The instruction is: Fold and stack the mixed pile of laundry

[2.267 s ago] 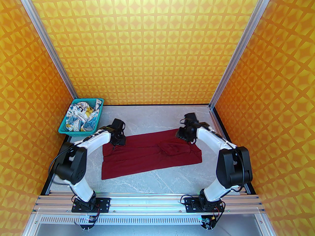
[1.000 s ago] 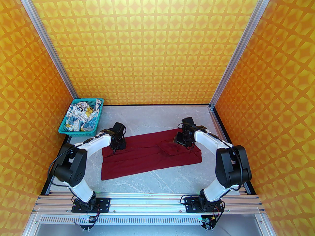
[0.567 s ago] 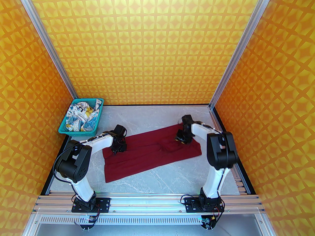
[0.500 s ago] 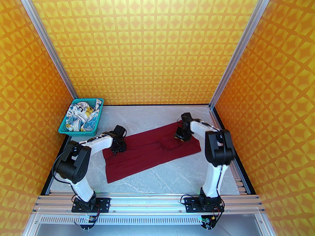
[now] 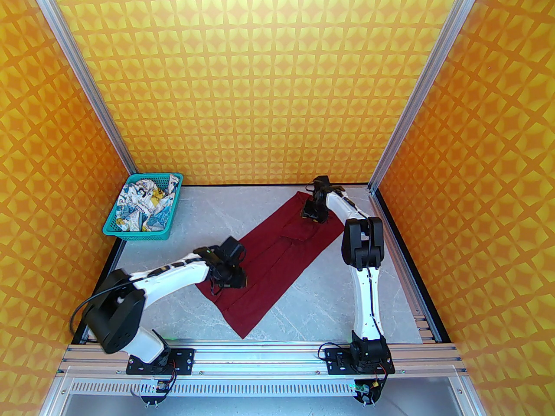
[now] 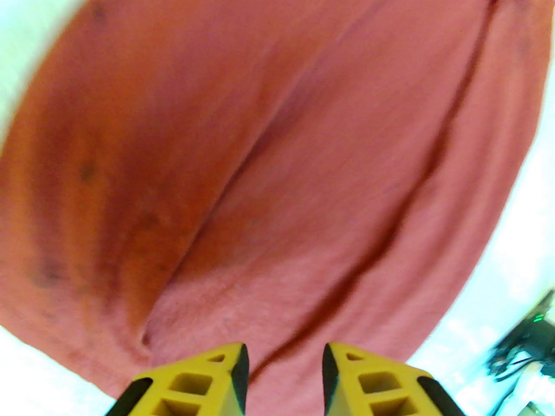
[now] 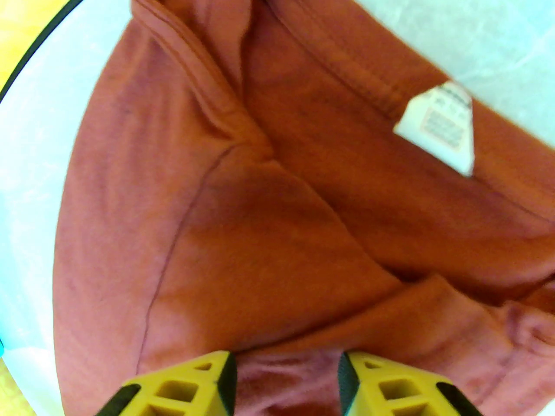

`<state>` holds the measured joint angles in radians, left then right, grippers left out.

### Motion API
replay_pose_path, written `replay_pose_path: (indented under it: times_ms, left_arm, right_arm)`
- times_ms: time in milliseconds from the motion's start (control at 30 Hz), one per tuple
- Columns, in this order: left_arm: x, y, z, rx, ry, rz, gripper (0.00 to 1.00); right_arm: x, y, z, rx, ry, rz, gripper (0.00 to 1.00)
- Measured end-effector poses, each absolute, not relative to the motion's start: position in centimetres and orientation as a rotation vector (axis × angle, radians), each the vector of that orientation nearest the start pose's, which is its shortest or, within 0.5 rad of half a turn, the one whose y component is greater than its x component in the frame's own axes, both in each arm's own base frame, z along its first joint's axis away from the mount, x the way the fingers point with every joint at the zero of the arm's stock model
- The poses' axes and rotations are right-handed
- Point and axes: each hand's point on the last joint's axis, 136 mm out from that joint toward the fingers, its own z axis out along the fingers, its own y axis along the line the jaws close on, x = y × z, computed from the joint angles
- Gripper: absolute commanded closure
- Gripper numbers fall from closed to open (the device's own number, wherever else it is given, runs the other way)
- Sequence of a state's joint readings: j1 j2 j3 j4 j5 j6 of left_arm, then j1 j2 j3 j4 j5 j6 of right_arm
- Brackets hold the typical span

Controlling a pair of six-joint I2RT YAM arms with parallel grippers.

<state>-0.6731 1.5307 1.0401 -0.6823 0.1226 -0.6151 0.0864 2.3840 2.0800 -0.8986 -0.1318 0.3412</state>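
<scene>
Laundry scene from above. Teal perforated plastic basket in the far left corner of a grey marbled table, holding a crumpled white garment printed in blue, yellow and black. Right of the basket, a plain dark red T-shirt folded into a long strip, laid flat on a diagonal from level with the basket down toward the arm bases. Left gripper down at the strip's left edge, nearer than the basket and to its right. Right gripper down on the far end of the strip, well right of the basket and about level with it.

From the left wrist: blurred red cloth with long creases, flat on pale table. Left gripper with yellow fingers narrowly parted, cloth lying flat in the gap, nothing pinched.

From the right wrist: collar end of the red shirt, ribbed neckline and a white sewn-in label. Right gripper with fingers apart and a hump of cloth between; cannot tell whether gripped or let go.
</scene>
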Motion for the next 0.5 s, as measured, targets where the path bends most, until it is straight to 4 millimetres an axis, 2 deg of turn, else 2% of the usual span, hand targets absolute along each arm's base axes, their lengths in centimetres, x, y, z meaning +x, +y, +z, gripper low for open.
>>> replay_pose_path:
  times_ms: [67,133,200,267,333,433,500]
  left_arm:
    - [27.4,-22.8,10.1,0.108,2.821,-0.488,0.77]
    - [28.6,-22.0,10.1,0.111,2.811,-0.465,0.84]
    - [29.5,-21.3,9.1,0.133,2.831,-0.422,0.91]
    - [30.2,-20.7,6.9,0.168,2.879,-0.364,0.96]
    - [30.2,-20.4,4.6,0.212,2.932,-0.314,0.97]
    - [29.6,-20.1,1.9,0.261,3.002,-0.258,0.98]
    - [29.7,-20.3,2.0,0.275,2.990,-0.263,0.97]
  right_arm:
    - [54.0,6.9,6.7,0.314,2.763,0.292,0.55]
    - [52.4,6.8,8.5,0.313,2.747,0.297,0.57]
    - [50.4,7.0,10.1,0.320,2.734,0.313,0.60]
    - [48.5,7.5,10.9,0.327,2.725,0.338,0.64]
    - [47.2,8.1,10.4,0.336,2.728,0.360,0.66]
    - [46.0,8.8,7.7,0.357,2.778,0.369,0.67]
    - [45.6,8.9,5.6,0.379,2.823,0.359,0.68]
